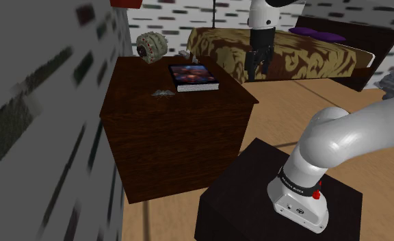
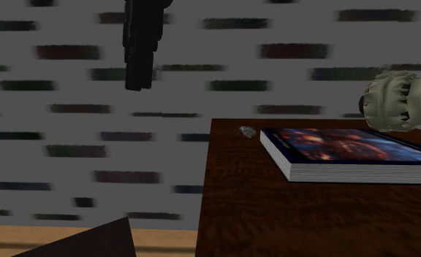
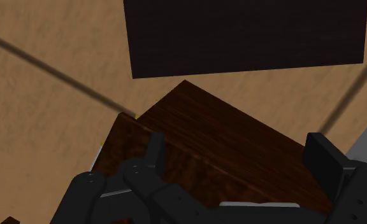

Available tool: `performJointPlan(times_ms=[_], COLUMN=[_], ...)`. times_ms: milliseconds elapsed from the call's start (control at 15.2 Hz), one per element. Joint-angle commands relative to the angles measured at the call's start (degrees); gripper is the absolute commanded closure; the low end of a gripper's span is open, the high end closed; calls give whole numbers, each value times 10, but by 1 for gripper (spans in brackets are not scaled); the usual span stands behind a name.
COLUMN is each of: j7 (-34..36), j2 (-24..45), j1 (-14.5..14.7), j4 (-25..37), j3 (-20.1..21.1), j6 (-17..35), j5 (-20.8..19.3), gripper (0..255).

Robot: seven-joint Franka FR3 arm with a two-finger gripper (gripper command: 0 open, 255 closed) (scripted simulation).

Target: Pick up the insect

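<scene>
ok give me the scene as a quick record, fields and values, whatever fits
target: small grey insect, lying on the table top
surface: dark wooden table
nearest neighbour: book, lying flat; the insect is just off its left edge in the shoulder view
also on table: round ribbed object at a back corner
claw: open, holding nothing, raised in the air, to the book's right in the shoulder view
background: bed with a patterned cover
task state: insect not yet grasped
</scene>
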Motion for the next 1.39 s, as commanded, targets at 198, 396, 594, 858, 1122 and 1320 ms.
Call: performJointPlan(times_ms=[198, 396, 594, 858, 1122, 1320], j7=[-1, -3, -7, -13, -20, -25], j2=[65, 131, 197, 284, 371, 437], j1=[12, 23, 33, 45, 56, 63], j4=[28, 61, 101, 163, 236, 298], j3=[4, 8, 12, 19, 26, 33], j6=[34, 63, 86, 108, 118, 119], j5=[11, 22, 33, 46, 58, 65], gripper=[0, 0, 0, 0, 0, 0])
